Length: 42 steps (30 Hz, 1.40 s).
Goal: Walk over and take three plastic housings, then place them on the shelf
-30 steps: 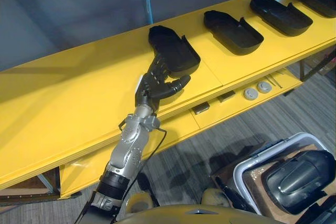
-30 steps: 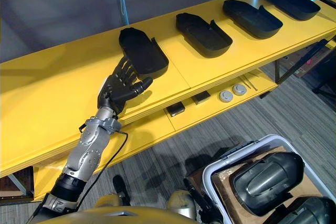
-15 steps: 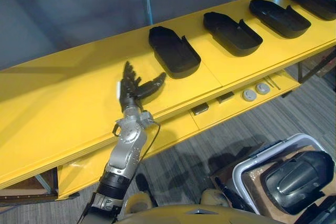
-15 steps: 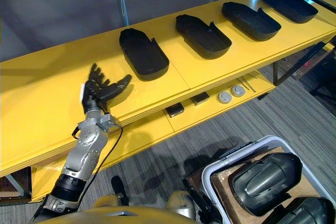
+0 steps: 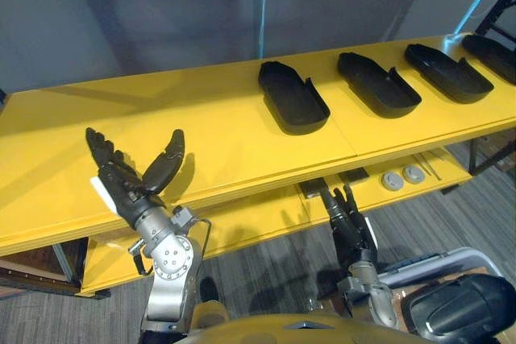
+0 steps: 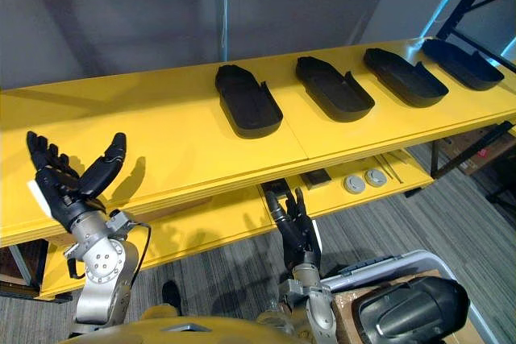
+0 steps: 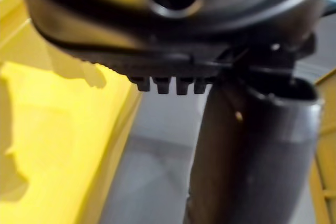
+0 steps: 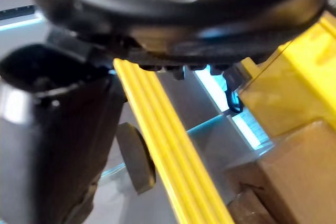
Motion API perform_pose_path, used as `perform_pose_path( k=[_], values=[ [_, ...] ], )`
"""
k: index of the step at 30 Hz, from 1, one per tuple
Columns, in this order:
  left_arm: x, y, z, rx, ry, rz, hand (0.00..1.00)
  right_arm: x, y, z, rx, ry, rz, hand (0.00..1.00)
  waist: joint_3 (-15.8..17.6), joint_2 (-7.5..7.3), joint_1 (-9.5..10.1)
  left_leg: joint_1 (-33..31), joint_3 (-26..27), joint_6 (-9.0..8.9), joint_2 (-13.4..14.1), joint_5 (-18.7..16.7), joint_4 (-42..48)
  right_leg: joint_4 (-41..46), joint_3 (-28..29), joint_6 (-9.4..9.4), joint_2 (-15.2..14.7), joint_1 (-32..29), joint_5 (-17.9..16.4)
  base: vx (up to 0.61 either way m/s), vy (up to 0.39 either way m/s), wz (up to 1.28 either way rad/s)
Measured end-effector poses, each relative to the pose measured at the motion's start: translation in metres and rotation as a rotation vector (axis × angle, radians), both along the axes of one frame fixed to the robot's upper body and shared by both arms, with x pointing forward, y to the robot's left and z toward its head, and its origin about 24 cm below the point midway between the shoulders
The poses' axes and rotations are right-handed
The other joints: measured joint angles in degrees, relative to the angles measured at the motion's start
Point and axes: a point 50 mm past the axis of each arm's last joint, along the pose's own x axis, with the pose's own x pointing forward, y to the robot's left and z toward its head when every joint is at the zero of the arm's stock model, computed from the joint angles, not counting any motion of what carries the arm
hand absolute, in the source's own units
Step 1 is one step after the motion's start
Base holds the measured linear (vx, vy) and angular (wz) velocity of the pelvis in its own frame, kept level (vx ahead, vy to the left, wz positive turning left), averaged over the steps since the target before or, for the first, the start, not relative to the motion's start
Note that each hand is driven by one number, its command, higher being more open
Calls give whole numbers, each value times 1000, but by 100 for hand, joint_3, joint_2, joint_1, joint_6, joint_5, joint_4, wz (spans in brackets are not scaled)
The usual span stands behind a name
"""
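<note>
Left hand's fingers (image 5: 103, 153) are spread wide and straight, thumb well apart from them, holding nothing. The left hand (image 5: 129, 187) is raised by the front edge of a long yellow shelf (image 5: 218, 130). Right hand's fingers (image 5: 333, 201) point upward, straight and empty. The right hand (image 5: 351, 227) is lower, in front of the shelf's lower level. Four black plastic housings (image 5: 292, 98) (image 5: 379, 84) (image 5: 447, 72) (image 5: 493, 47) lie in a row on the shelf top, well apart from both hands. A further dark housing (image 5: 459, 304) sits in a white bin (image 5: 435, 257) on the floor
</note>
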Motion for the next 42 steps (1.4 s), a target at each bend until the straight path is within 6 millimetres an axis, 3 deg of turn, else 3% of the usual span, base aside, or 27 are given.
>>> perform_pose_path(
  k=[5,9,13,16,22,27,31,34,38,42],
  values=[
    [-11,9,13,93,-83,64,100,8,-13,14,-28,-47,-96,100,-41,84,13,-16,-108,-10,8,61,2,-190,-107,26,65,127,99,15,-20,10],
    [-20,23,32,184,-176,163,100,23,-44,60,-147,-240,-216,100,-69,117,13,-2,-150,-15,10,61,3,-274,-141,29,91,199,140,12,-9,3],
    [-29,40,39,244,-202,287,100,45,-79,99,-234,-405,-315,100,-76,121,12,1,-179,-13,6,63,1,-287,-163,32,93,222,156,-4,-4,1],
    [-37,57,41,267,-199,387,100,59,-93,120,-278,-476,-332,100,-85,124,17,-12,-312,-15,5,75,-1,-377,-287,27,134,333,175,-14,-22,17],
    [-44,72,38,309,-141,484,100,78,-96,130,-347,-451,-241,100,-143,171,101,-118,-510,-20,8,141,-2,-462,-482,9,195,392,201,-14,-30,18],
    [-43,88,5,321,77,501,100,110,-108,102,-263,-241,-138,100,-182,197,230,-177,-704,-16,-13,189,-3,-492,-681,9,225,485,201,-33,-25,18],
    [-46,99,-20,306,219,512,100,119,-121,81,-183,-110,-165,100,-168,227,401,-279,-858,-33,-6,163,-24,-542,-785,-2,282,487,202,-43,-27,17],
    [-60,110,-49,238,348,603,100,131,-125,89,-163,-121,-175,100,-138,276,504,-289,-886,-32,-6,163,-23,-550,-800,-2,289,496,203,-8,-22,2],
    [-74,115,-68,172,424,644,100,137,-135,92,-169,-100,-184,100,-132,275,601,-297,-933,7,-18,190,-21,-543,-842,-27,287,517,184,0,-28,7],
    [-101,126,-109,-42,563,625,100,136,-139,91,-183,-103,-145,100,-102,314,614,-271,-1031,7,-99,176,-18,-525,-967,-28,217,595,94,-4,-19,12]
  ],
)
